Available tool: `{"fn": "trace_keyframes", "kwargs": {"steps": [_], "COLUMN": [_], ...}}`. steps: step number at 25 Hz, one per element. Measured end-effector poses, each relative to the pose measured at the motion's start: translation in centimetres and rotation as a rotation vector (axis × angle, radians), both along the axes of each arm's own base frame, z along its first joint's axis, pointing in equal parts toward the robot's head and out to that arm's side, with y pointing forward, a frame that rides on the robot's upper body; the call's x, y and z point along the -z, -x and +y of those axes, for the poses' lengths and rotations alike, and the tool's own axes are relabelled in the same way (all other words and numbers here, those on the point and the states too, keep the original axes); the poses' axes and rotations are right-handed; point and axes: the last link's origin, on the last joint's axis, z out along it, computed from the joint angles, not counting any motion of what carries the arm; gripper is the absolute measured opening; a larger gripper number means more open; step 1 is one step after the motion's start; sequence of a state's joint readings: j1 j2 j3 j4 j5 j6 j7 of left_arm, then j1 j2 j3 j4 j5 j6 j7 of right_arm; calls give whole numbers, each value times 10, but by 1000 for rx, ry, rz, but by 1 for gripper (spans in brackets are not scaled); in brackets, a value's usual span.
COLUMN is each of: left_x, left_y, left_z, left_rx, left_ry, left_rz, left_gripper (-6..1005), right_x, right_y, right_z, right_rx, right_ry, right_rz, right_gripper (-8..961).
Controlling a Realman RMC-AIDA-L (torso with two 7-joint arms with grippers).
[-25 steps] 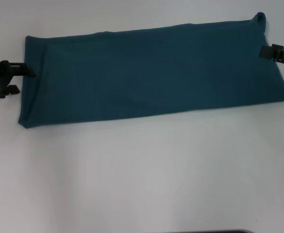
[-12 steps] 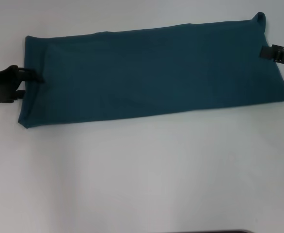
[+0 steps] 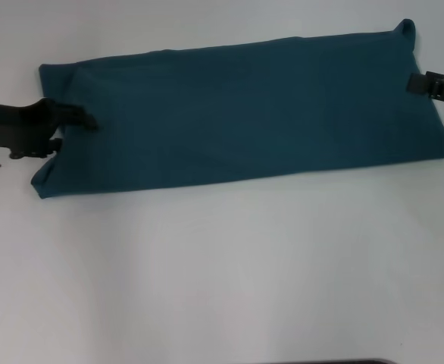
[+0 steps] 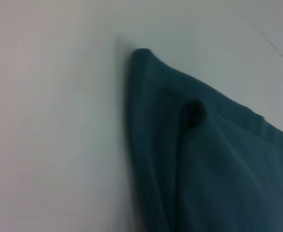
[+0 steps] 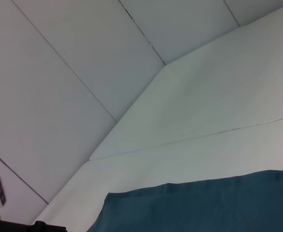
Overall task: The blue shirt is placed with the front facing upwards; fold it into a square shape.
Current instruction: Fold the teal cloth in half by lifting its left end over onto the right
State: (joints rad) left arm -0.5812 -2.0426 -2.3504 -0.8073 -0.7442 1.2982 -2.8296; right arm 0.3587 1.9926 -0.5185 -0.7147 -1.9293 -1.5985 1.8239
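Fingers of our left gripper (image 3: 74,130) reach over the left end of the blue shirt (image 3: 245,114), one above the cloth and one by its edge, but we cannot tell if they pinch it. Our right gripper (image 3: 413,82) sits at the right end, grip unclear too. We think the shirt, a long band on the white table (image 3: 222,273), is soft and floppy, so grab an end.

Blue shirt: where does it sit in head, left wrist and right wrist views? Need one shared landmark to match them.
Head view: blue shirt lies as a long folded band across the upper half.
Left wrist view: its folded end fills the lower right.
Right wrist view: its edge runs along the bottom.
Shared landmark: the white table.
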Motion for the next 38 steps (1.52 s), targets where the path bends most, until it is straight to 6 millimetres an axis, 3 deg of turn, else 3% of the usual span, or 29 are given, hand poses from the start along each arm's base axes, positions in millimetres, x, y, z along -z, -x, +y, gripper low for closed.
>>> {"fn": "trace_keyframes", "kwargs": {"steps": [15,17,28,34,38], "left_x": [1,2,4,-2,-4], "left_y": [-34,-38,-46,-45,-44], "left_z": [22,25,29,30,30], "left_rx": [124,143,157,162,160], "left_ry": [112,138,176,157,153], "left_rz": [99,130,197,203,205], "left_gripper": [704,527,293,98,46], "right_x": [0,0,0,0,0], "right_y": [0,0,0,0,0], "right_z": [0,0,0,0,0], "right_rx": [-1,-1,-2,0,4], "right_ry": [-1,-2,-4,-3,-2], "right_rz": [-1,-1,4,5,6], "right_gripper": [824,823,820,819,818]}}
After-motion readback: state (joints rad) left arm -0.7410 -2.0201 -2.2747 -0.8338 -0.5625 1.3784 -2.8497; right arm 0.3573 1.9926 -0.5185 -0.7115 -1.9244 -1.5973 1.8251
